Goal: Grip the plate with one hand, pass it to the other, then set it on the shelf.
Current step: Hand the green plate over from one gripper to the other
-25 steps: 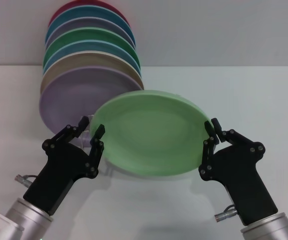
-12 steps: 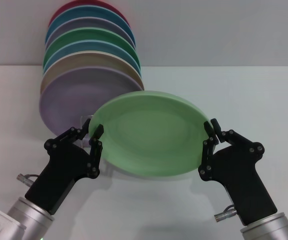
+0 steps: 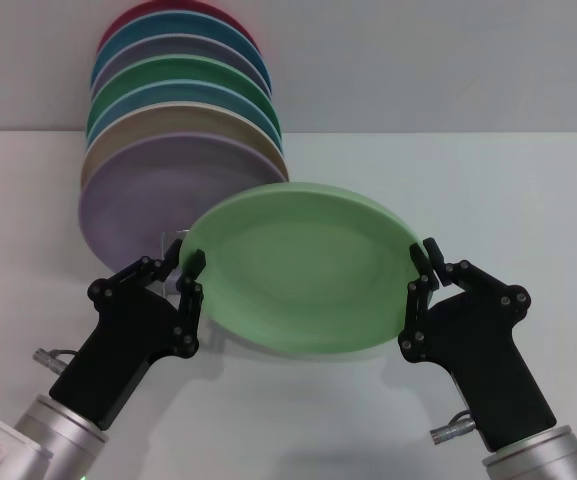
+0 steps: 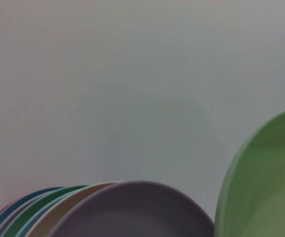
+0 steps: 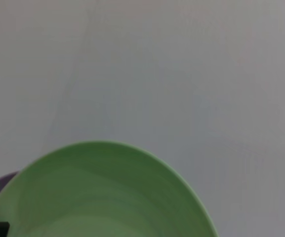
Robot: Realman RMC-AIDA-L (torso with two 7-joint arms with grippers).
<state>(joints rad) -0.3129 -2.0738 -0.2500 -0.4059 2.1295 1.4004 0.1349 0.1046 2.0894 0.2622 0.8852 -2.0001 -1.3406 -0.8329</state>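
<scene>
While the right hand [image 3: 420, 268] pinches the plate [image 3: 303, 265] rim, holding it tilted above the bench [image 3: 468, 180], the left hand [image 3: 183, 265] closes beside the opposite rim; handover step, left must finish closing next

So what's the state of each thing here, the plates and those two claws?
Plate: lifted off the table, tilted, held at its right rim.
Right gripper: shut on the plate's rim.
Left gripper: closing, at the plate's left rim.
Shelf: mostly hidden behind the plate.
Stacked plates: standing on edge in a row.
</scene>
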